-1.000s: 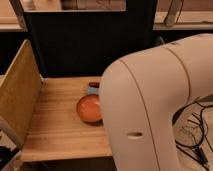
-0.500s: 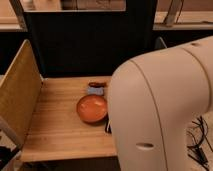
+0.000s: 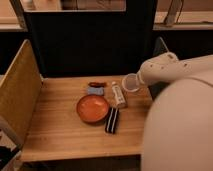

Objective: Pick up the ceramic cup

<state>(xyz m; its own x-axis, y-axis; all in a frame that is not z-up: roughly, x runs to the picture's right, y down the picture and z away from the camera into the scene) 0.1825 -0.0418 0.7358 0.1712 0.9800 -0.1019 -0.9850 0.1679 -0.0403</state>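
The ceramic cup (image 3: 130, 83) is small, pale and round-rimmed, at the right rear of the wooden table (image 3: 60, 130). My gripper (image 3: 140, 79) is at the end of the white arm (image 3: 170, 67), which reaches in from the right, and it sits right against the cup's right side. I cannot tell whether the cup rests on the table or is held. The wide orange bowl (image 3: 92, 108) sits in the middle of the table, left of the cup.
A white bottle-like packet (image 3: 118, 95) lies between bowl and cup. A black flat item (image 3: 112, 120) lies to the right of the bowl; a blue item (image 3: 95, 91) and a red-brown one (image 3: 96, 84) lie behind it. A yellow side panel (image 3: 17, 97) and a dark back wall (image 3: 90, 45) bound the table.
My arm's white body has swung away to the right, uncovering the right half of the table. The cup, packet and black item now show, with the arm's end at the cup.
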